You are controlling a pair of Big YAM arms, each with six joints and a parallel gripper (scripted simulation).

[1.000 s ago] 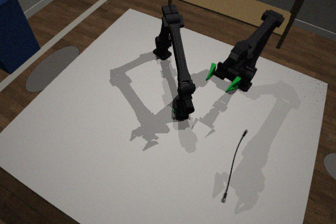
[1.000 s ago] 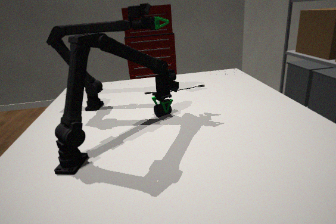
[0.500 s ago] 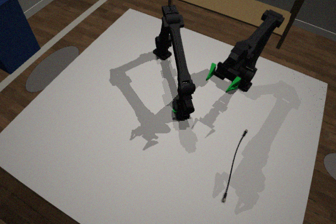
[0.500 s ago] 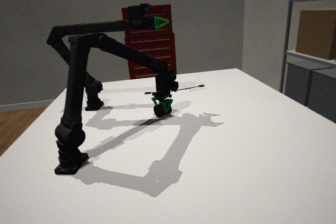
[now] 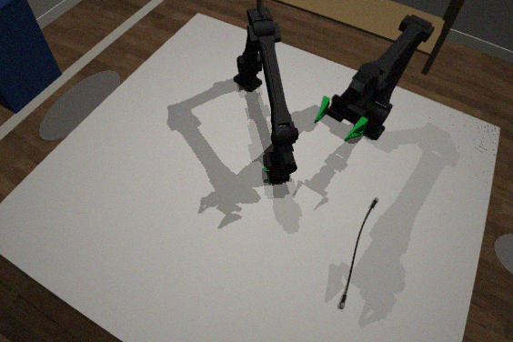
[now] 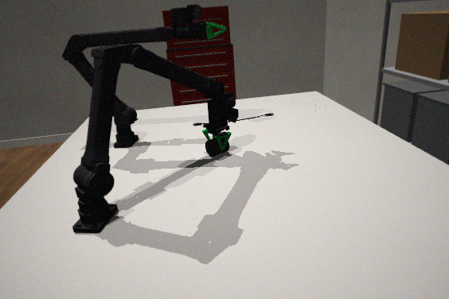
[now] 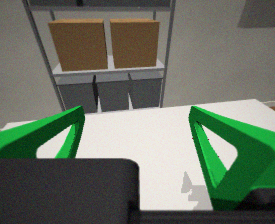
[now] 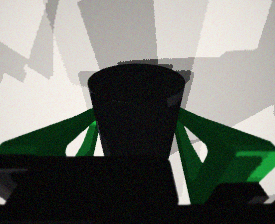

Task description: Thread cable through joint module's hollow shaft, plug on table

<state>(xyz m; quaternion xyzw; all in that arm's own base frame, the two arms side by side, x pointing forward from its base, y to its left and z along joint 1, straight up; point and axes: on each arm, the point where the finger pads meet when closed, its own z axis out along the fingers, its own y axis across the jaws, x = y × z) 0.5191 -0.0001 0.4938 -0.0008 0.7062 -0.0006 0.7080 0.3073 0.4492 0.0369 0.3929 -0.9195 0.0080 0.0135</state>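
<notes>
The joint module [image 6: 216,147] [image 8: 136,100] is a dark, stubby cylinder. My right gripper [image 5: 272,174] [image 6: 216,141] [image 8: 136,111] points straight down and is shut on it, with a green finger on each side, at or just above the white table [image 5: 136,229] near its middle. In the top view the arm hides most of the module. The thin black cable [image 5: 357,252] [image 6: 255,117] lies loose on the table in a gentle curve, well apart from the module, with a small connector at each end. My left gripper [image 5: 333,130] [image 6: 220,30] [image 7: 136,111] is open and empty, held high and level.
A wooden shelf table [image 5: 346,2] stands behind the arm bases. A blue box [image 5: 23,47] stands off the table's side. A red drawer cabinet [image 6: 203,69] and a shelf with cardboard boxes [image 6: 423,43] [image 7: 106,42] stand around the table.
</notes>
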